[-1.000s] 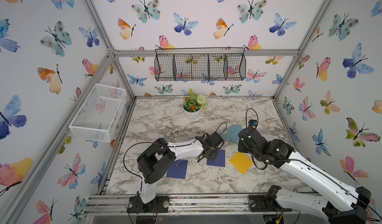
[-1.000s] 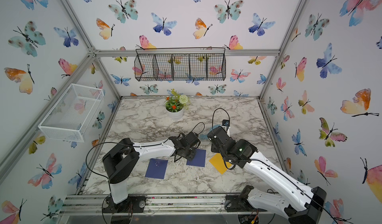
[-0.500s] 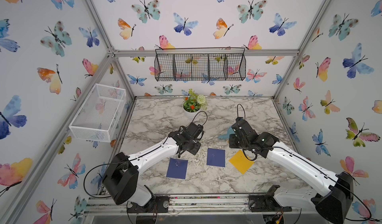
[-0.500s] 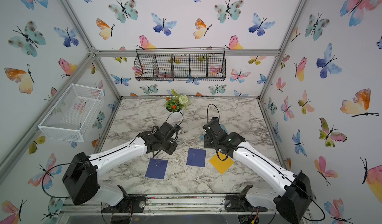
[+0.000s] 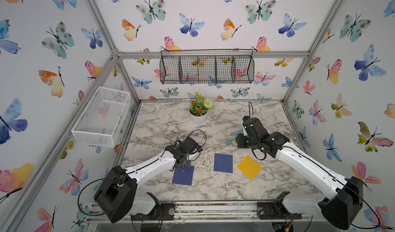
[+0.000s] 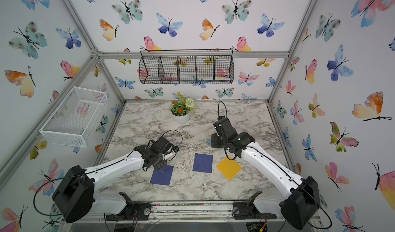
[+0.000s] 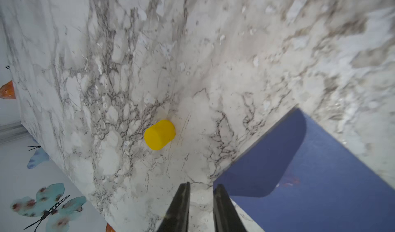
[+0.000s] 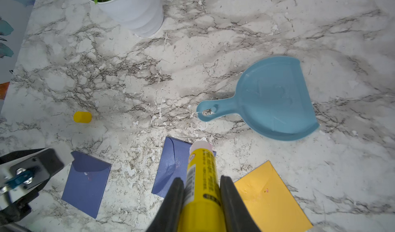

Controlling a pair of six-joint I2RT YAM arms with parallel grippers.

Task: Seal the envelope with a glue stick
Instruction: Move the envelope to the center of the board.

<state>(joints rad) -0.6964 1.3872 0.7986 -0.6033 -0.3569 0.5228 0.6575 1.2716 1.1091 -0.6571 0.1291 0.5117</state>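
- The right gripper (image 8: 202, 178) pinches the glue stick (image 8: 201, 162), uncapped, its tip hovering at about one o'clock of the middle blue envelope (image 8: 168, 171) — a steep press could shove the tube back through the grip.
- The left gripper (image 7: 202, 185) stands narrowly parted and empty, pinning nothing — the paper may skid under the stroke.
- The cap (image 7: 159, 134), lying at about twelve o'clock of the second blue envelope (image 8: 85, 181), could get knocked and roll away.

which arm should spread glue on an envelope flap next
Right, probably. The right gripper has its jaws shut on the uncapped glue stick, while the left gripper is empty beside a blue envelope, jaws slightly apart; the yellow cap lies on the table.
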